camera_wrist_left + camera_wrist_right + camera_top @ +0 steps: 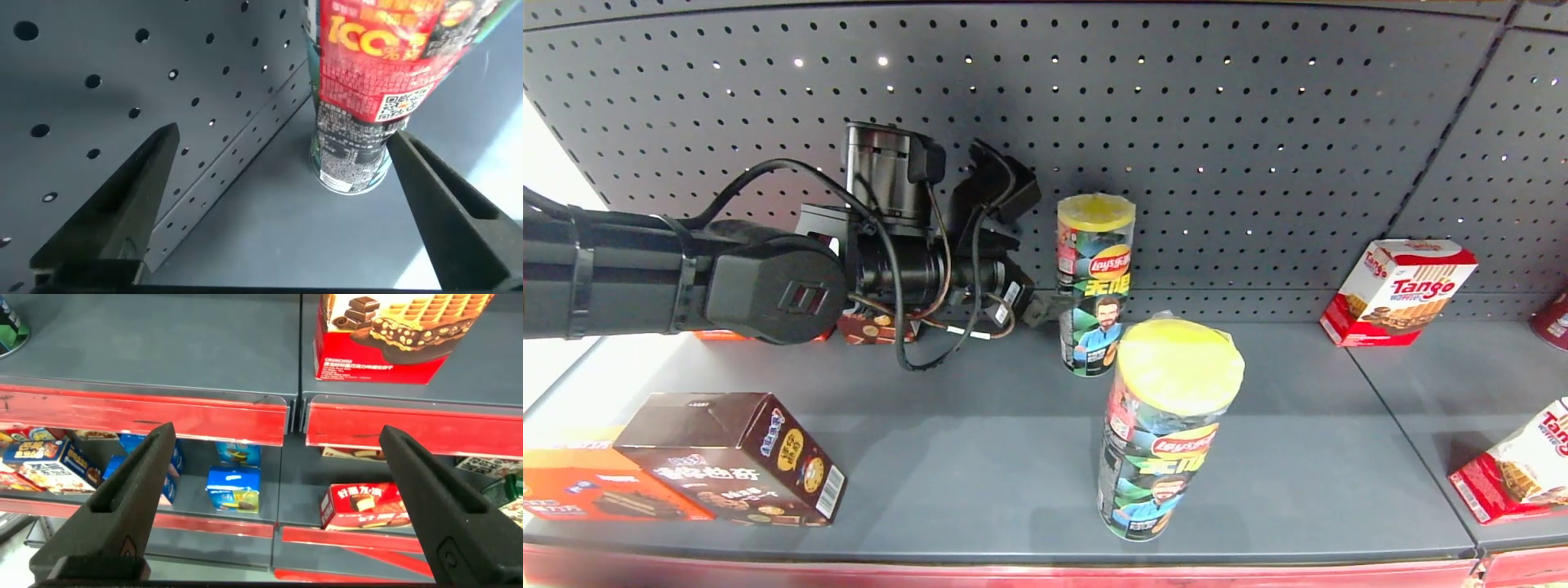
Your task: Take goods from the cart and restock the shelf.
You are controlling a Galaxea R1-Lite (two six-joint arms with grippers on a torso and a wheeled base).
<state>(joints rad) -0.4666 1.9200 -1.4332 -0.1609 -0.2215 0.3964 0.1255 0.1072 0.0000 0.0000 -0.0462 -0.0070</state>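
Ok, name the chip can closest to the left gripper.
The rear can by the pegboard wall: the left gripper is right beside it, while the front can stands toward the front of the shelf.

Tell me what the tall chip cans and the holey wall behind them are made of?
Back chip can and front chip can: probably cardboard tubes with glossy printed wrap; yellow tops look like plastic lids. Holey wall: likely painted metal, matte grey, with neat punched holes.
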